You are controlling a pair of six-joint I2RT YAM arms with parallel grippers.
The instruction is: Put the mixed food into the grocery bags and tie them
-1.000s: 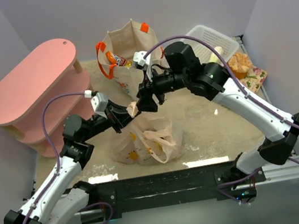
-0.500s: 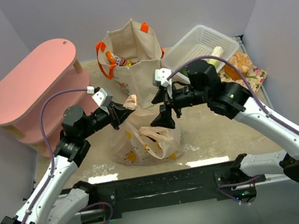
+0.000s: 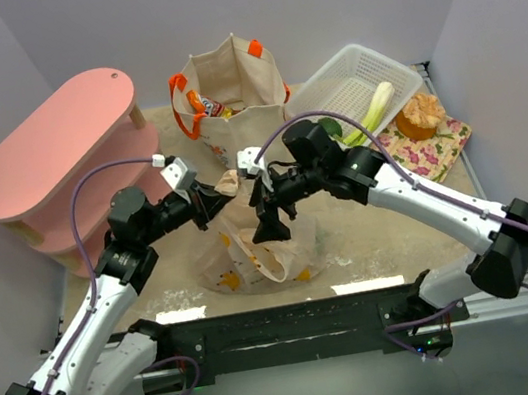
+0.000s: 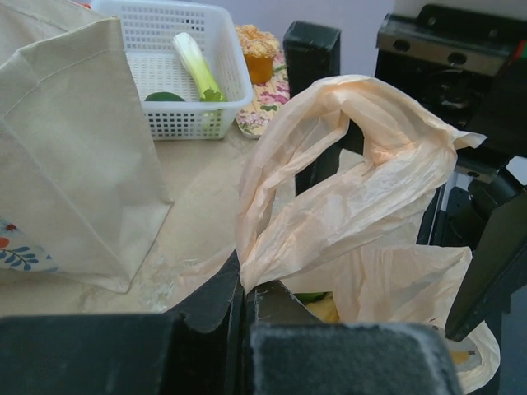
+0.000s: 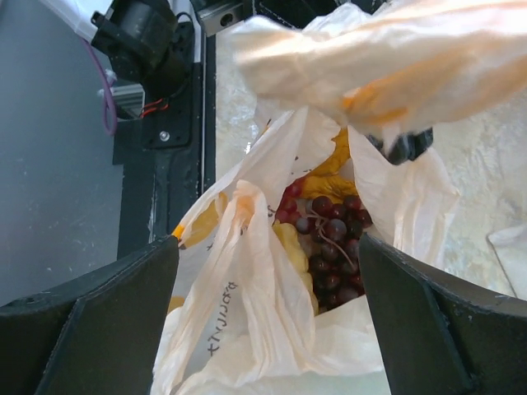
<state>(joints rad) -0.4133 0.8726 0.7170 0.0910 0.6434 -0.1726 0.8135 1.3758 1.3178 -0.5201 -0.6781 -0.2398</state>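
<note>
The bag [image 4: 362, 189] was thin, crinkled, slightly glossy plastic; the tote [image 4: 74, 140] beside it was matt woven cloth; the grapes [image 5: 325, 239] inside the bag shone.

grapes [image 5: 329, 239] half buried in plastic bag [image 5: 247, 329], tote [image 4: 74, 148] cropped

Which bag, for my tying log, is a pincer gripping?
The peach plastic bag at the front: the left pincer is shut on its handle, whereas no pincer holds the beige canvas tote behind it.

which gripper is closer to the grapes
Right. The right gripper hangs open directly over the grapes; the left gripper pinches the bag handle off to the side.
</note>
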